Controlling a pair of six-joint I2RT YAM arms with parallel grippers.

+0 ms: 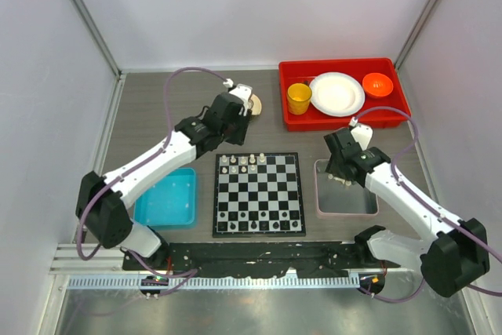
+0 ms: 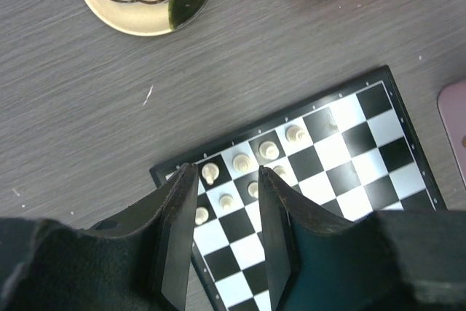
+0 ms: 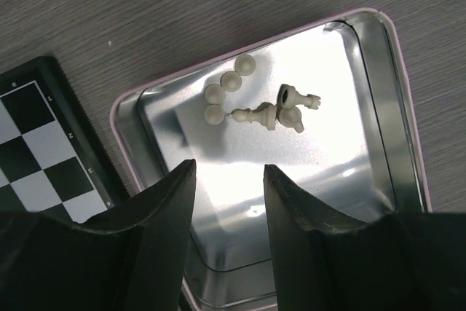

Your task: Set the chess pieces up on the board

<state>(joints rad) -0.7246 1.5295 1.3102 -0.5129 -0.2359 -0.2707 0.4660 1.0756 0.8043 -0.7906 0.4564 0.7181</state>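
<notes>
At far left, a blue bin on the grey table, just beside the board. Next along, over the board's far left corner, the left gripper, pointed down. Jaws partly apart; nothing pinched between the fingers. In the gap, seen from the wrist, only board squares and small standing figures.

On the board itself, cream chess pieces upright in the two far rows, all bunched at the left end. Cannot tell whether one more hides under a finger.

Just beyond the left gripper, a small patterned dish on a cream plate.

Right of the board and close beside it, a shiny tin with a pinkish rim. In its far part, a little cluster of loose pieces, cream like the others, touching one another, some lying on their sides.

Above the tin's far part, the right gripper, also pointed down. Jaws partly apart here too, nothing between the pads, only the tin's floor showing through.

At the far right corner, a red tray holding, left to right, a yellow cup, a white plate and an orange bowl.
</notes>
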